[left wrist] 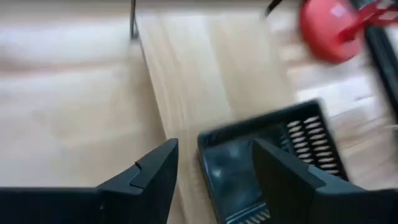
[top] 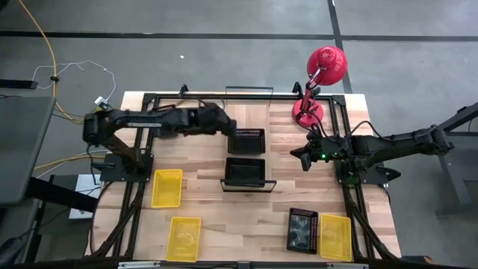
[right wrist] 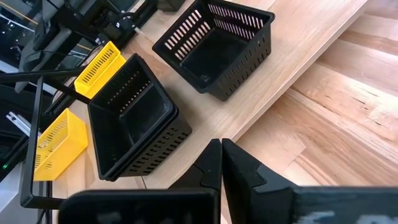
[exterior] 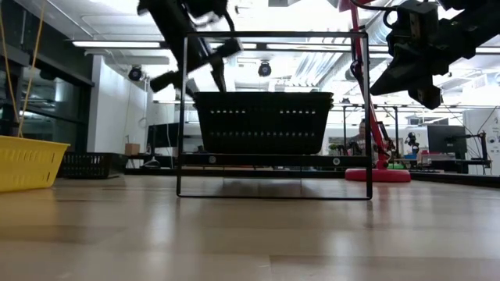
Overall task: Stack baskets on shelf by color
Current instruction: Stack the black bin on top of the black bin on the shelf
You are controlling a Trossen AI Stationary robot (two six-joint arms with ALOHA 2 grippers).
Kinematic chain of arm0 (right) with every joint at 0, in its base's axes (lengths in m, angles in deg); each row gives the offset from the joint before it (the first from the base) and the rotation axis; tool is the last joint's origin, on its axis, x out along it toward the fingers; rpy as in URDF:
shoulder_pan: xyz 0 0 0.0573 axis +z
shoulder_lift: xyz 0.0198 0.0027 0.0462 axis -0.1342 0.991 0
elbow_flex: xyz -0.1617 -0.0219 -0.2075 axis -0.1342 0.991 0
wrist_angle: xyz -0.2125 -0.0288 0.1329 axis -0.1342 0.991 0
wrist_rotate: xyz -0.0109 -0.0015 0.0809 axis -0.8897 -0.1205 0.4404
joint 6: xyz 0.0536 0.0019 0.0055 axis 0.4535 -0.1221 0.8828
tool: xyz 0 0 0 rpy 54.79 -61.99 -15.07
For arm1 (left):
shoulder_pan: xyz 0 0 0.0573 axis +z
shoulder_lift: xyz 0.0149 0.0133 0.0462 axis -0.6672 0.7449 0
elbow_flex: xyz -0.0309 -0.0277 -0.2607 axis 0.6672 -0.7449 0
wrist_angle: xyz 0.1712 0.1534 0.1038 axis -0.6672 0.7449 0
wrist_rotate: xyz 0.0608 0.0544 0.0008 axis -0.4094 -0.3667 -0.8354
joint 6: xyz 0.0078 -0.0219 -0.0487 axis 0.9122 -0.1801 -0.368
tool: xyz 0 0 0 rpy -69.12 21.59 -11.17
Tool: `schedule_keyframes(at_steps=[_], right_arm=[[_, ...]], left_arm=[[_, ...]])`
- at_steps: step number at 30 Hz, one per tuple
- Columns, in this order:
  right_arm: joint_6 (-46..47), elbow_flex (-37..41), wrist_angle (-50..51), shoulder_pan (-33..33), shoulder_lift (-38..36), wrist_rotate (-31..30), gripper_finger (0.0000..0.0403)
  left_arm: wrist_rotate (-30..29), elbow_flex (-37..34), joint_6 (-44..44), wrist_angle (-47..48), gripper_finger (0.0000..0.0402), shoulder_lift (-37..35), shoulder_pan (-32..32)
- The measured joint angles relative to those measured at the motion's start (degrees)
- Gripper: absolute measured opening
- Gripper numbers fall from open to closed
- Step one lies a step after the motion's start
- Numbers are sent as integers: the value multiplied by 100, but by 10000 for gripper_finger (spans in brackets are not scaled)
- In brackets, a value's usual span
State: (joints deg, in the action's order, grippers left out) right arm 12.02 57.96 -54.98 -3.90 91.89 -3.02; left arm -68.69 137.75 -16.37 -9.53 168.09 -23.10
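Hovering left pincer (top: 228,128), jaws wide, beside far black basket (top: 247,140) on shelf (top: 246,158); careless retreat could knock it off.

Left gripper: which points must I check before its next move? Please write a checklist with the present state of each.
1. Left gripper open: ok, fingers apart at the far black basket.
2. Far black basket upright on the shelf: ok.
3. Black baskets in one stack: not ok, the far one stands apart from the near black baskets.
4. Yellow baskets on the shelf: not ok, three lie on the table.
5. Right gripper out of the way: ok, shut, empty, beside the shelf.
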Motion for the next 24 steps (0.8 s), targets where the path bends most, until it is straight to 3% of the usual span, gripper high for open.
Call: schedule_keyframes(at_steps=[9,17,20,24], right_arm=[[125,0,-14,-2,0,131,0],[260,0,-177,-2,0,195,0],[256,0,-427,-2,2,195,0],[252,0,-835,-1,2,195,0]], left_arm=[[-126,-48,2465,-511,195,-1547,-31],[-51,-1310,3091,-1426,195,-2969,-129],[263,-2012,3351,-2257,195,-3538,-120],[1270,-2916,3753,-3634,195,-4193,21]])
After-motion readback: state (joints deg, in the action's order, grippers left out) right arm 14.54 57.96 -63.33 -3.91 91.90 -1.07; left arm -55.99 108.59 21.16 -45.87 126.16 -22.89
